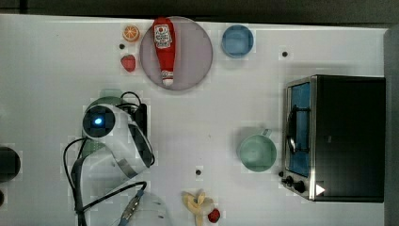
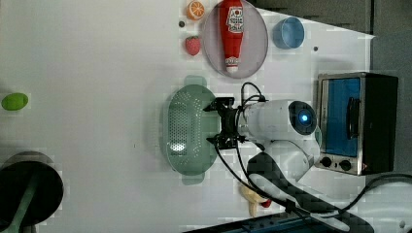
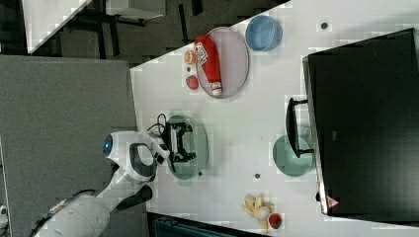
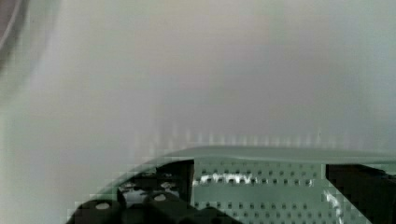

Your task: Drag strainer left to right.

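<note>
The strainer point(image 2: 182, 126) is a pale mint-green oval basin dotted with small holes, lying on the white table at the top view's left. There the arm covers most of it, and a bit of its rim point(image 1: 110, 98) shows. My gripper point(image 2: 210, 124) hangs low over the basin's side nearest the toaster oven, open, with the black fingers point(image 2: 214, 108) spread wide. In the wrist view the fingers point(image 4: 177, 182) flank the perforated wall point(image 4: 261, 163), and nothing is clasped between them. In the right view the gripper point(image 3: 185, 140) sits over the strainer point(image 3: 200, 143).
A round green mug point(image 1: 257, 152) stands just before the toaster oven point(image 1: 346, 136) at the top view's right. At the back are a plate point(image 1: 193, 66) with a ketchup bottle point(image 1: 164, 47), a blue bowl point(image 1: 237, 41), a strawberry point(image 1: 128, 62) and an orange slice point(image 1: 131, 33). A banana point(image 1: 197, 203) lies in front.
</note>
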### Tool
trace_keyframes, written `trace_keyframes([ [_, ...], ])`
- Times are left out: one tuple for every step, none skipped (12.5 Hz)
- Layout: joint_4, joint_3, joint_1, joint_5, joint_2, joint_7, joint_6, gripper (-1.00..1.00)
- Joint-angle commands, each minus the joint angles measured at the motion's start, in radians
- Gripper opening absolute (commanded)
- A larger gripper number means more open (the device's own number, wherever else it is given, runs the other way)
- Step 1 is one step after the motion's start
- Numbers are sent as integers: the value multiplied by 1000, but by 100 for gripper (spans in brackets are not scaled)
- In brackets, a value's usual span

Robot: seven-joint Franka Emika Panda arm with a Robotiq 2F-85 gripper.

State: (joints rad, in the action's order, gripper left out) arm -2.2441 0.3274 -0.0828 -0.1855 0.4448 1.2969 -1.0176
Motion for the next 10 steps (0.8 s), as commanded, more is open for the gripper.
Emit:
trace_keyframes([
  [-33,-29,65,0,-25,-59,30,100],
  [-41,-37,74,0,-29,-89,30,100],
  [-46,-47,83,0,-34,-124,29,100],
  [-51,-58,93,0,-39,-161,28,100],
  [-56,-71,102,0,-44,-199,27,100],
  [-60,-86,110,0,-49,-223,27,100],
  [-64,-102,116,0,-54,-234,27,100],
  [-69,-116,121,0,-60,-240,26,100],
  [-73,-129,123,0,-65,-252,27,100],
  [-79,-143,124,0,-69,-257,26,100],
])
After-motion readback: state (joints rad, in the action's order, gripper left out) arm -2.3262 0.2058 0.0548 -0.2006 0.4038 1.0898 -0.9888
